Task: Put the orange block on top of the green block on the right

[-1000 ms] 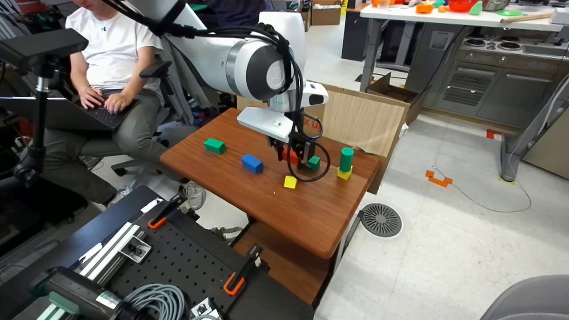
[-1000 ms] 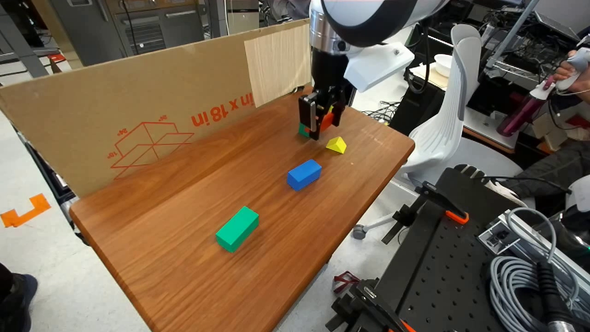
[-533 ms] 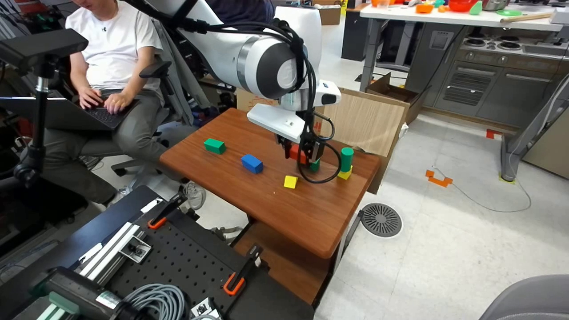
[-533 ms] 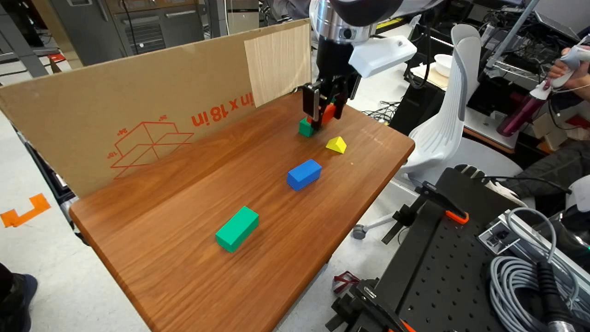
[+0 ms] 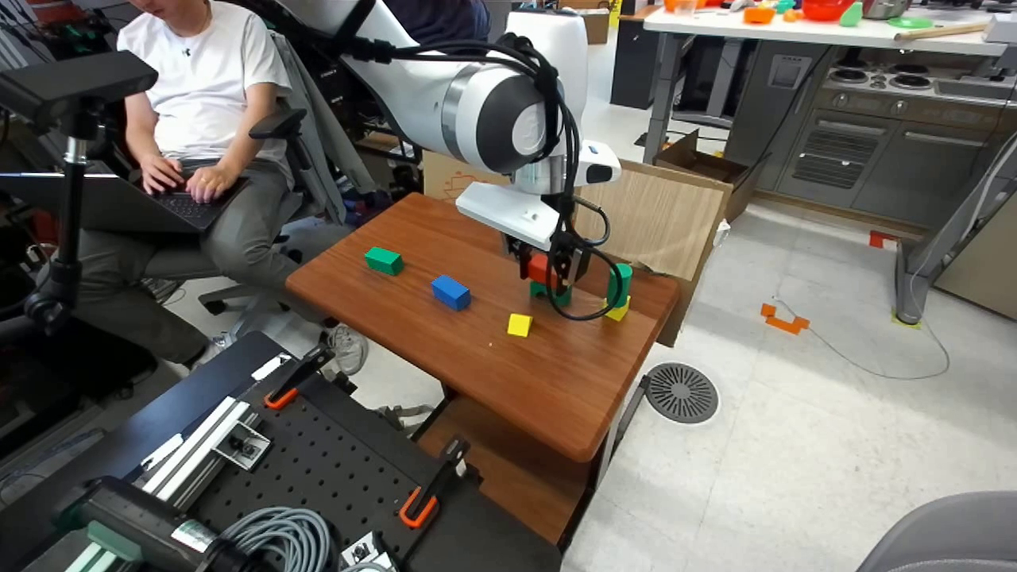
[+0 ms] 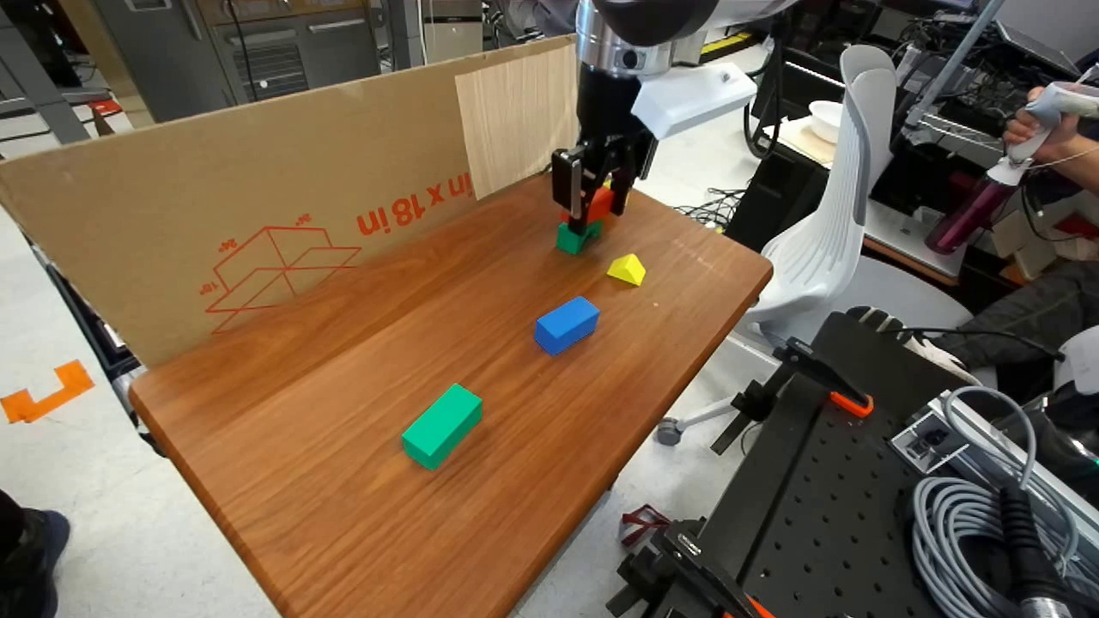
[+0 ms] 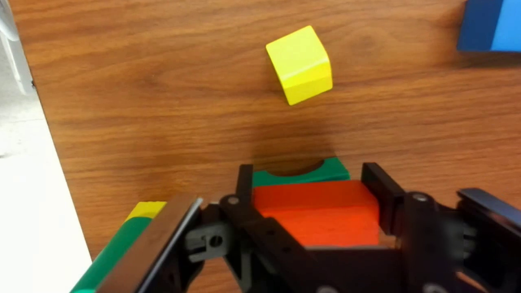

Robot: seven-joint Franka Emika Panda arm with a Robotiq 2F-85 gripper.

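Observation:
The orange block is between the fingers of my gripper, which touch its two ends. In both exterior views the orange block is level and directly above the arched green block. I cannot tell whether the two touch. In the wrist view the green block shows its curved notch just beyond the orange block, and the rest of it is hidden. My gripper hides part of the orange block in the exterior views.
A green cylinder stands on a yellow block close beside the gripper. A yellow block, a blue block and a long green block lie on the table. A cardboard panel stands along one table edge.
My gripper has carried the orange block sideways and it is now over the arched green block. More of the green block shows beneath it. The other blocks have not moved.

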